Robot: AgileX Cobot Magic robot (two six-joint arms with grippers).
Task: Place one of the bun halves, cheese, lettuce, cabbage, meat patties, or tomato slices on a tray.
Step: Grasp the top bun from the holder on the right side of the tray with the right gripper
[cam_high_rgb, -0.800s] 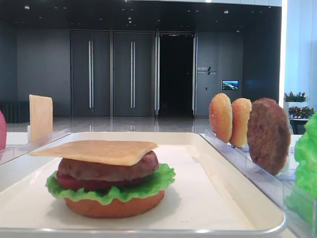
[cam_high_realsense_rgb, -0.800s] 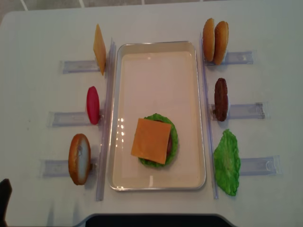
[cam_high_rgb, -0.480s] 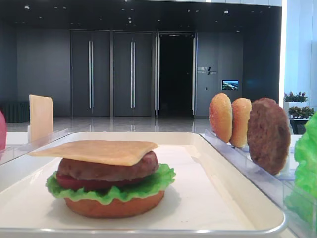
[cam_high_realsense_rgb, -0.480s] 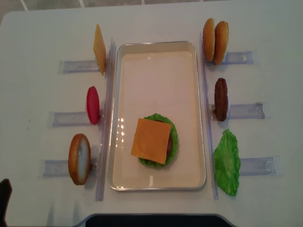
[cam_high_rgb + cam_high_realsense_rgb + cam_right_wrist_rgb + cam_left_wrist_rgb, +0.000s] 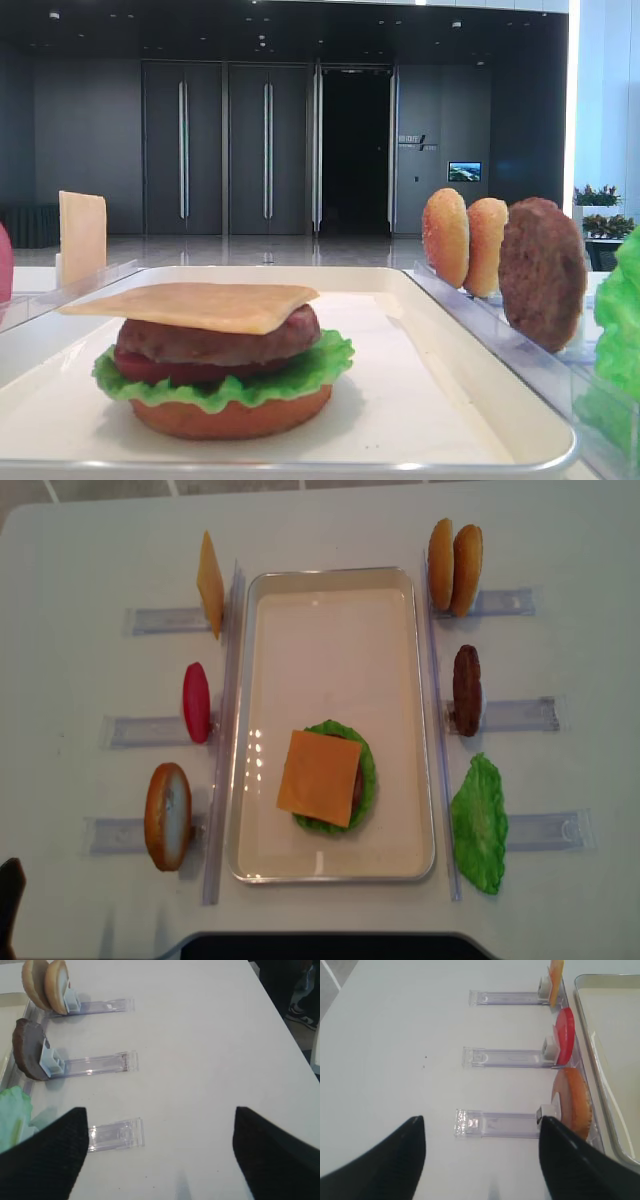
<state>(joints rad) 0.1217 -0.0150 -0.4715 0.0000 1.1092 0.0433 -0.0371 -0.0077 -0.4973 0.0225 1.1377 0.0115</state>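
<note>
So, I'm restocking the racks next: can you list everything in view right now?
tray: one, white, table centre
stacked burger: one, cheese on top, patty, tomato, lettuce, orange-brown base, near end of tray
cheese slice: one, yellow-tan, upright, far left rack
tomato slice: one, red, middle left rack
bun half: one, near left rack
bun halves: two, golden, far right rack
meat patty: one, dark brown, middle right rack
lettuce: one, green, near right rack
left gripper: open, empty
right gripper: open, empty
</note>
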